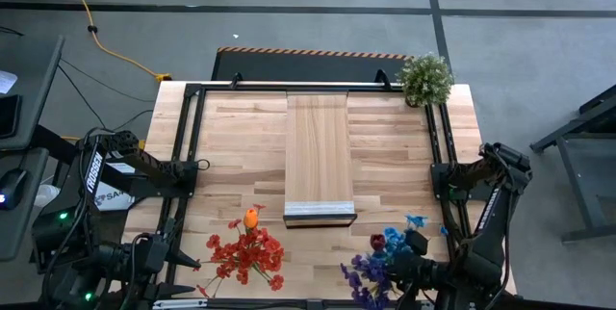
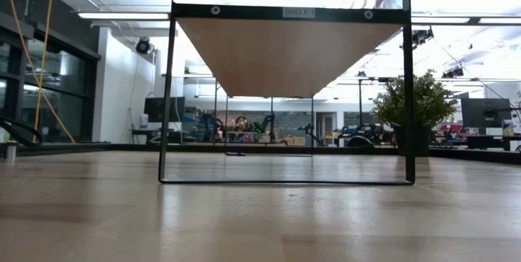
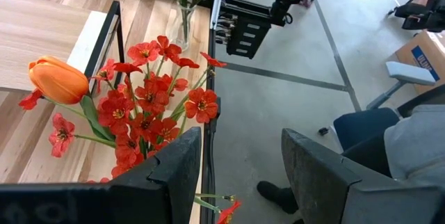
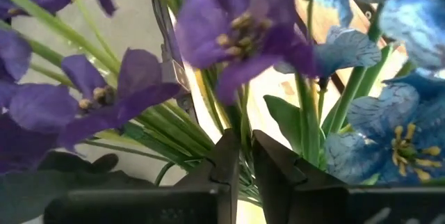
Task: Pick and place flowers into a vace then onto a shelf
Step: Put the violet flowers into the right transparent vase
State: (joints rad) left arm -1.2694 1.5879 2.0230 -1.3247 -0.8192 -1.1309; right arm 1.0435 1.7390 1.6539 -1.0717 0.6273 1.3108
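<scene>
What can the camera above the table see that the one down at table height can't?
Only the high view shows the red and orange flowers, the blue and purple flowers, and both dark arms: the left gripper beside the red bunch, the right gripper at the purple one. Only the low view shows the room behind. Both show the long light-wood shelf, the bushy pale-green potted plant and the slatted wooden tabletop.

Two flower bunches (image 1: 245,255), one shelf (image 1: 319,156), one potted plant (image 1: 424,79).
</scene>
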